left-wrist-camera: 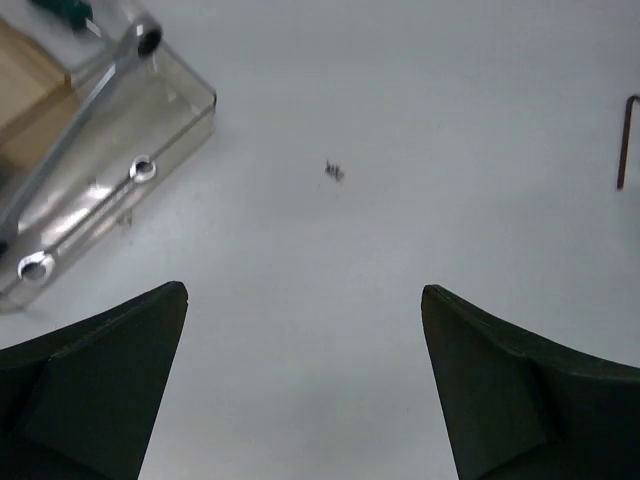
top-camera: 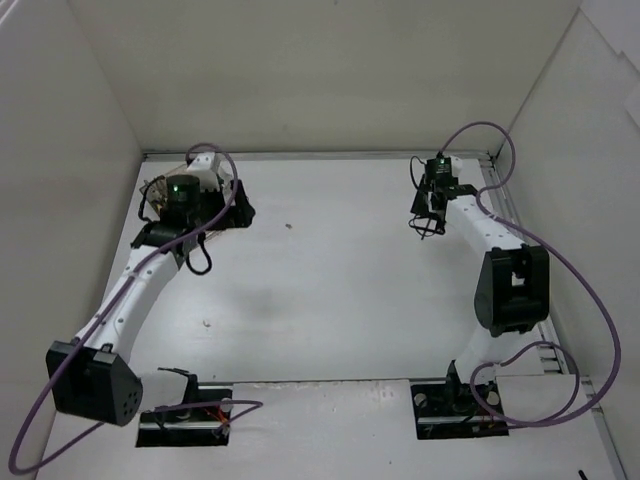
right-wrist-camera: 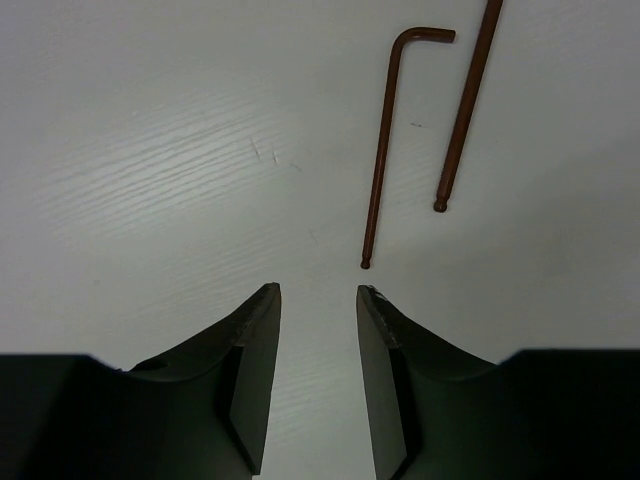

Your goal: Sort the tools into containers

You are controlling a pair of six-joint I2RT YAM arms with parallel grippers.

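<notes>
Hex key (right-wrist-camera: 380, 150): dark, L-shaped, flat on table (right-wrist-camera: 150, 150) at 1 o'clock of right gripper (right-wrist-camera: 318, 300), jaws narrowly parted, empty. Likely light, rigid, slick, low-lying; pinch mid-shank. Left gripper (left-wrist-camera: 305, 300) spread wide, empty; organiser tray (left-wrist-camera: 175, 105) at its 10 o'clock

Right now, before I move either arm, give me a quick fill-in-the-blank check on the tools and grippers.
1. Ahead of the right gripper, ___ hex keys lie on the table.
2. The silver wrench rests on the organiser tray in the ___ wrist view.
3. The left gripper is open and holds ___.
Missing words: two; left; nothing.
</notes>
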